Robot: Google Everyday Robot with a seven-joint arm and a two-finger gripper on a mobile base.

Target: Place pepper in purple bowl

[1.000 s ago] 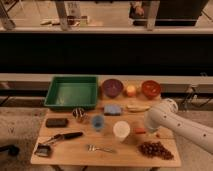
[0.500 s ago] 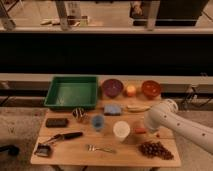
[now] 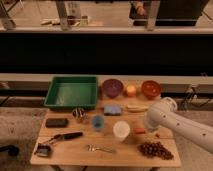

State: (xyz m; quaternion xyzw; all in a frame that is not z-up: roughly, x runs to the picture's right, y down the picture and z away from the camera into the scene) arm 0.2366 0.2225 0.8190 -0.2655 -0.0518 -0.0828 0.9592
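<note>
**Camera view: arm bending down beside the pepper, right half of table**

Arm: white, reaching in from the lower right, its rounded forward end curving down over the right half of the wooden table [image 3: 72,151].

Gripper [image 3: 149,128]: hanging beneath that rounded end, just beside the pepper and low over the tabletop. The arm's bulk is hiding most of it, so I cannot tell whether it is spread or pressed together.

Pepper [image 3: 139,131]: lying flat on the table, its long axis running roughly left to right. The left end is pointing toward the white cup [image 3: 121,130] just beside it, and the right end is disappearing behind the arm. It is showing as a short, slim red-orange sliver; which end tapers cannot be told. It is sitting in front of the banana [image 3: 136,107] and behind the grapes [image 3: 155,149].

Purple bowl [image 3: 112,87]: standing upright in the table's back row, well apart from the pepper. It is sitting between the green tray [image 3: 71,92] and the small orange fruit [image 3: 131,90], with the orange-red bowl [image 3: 151,88] beyond the fruit.
</note>
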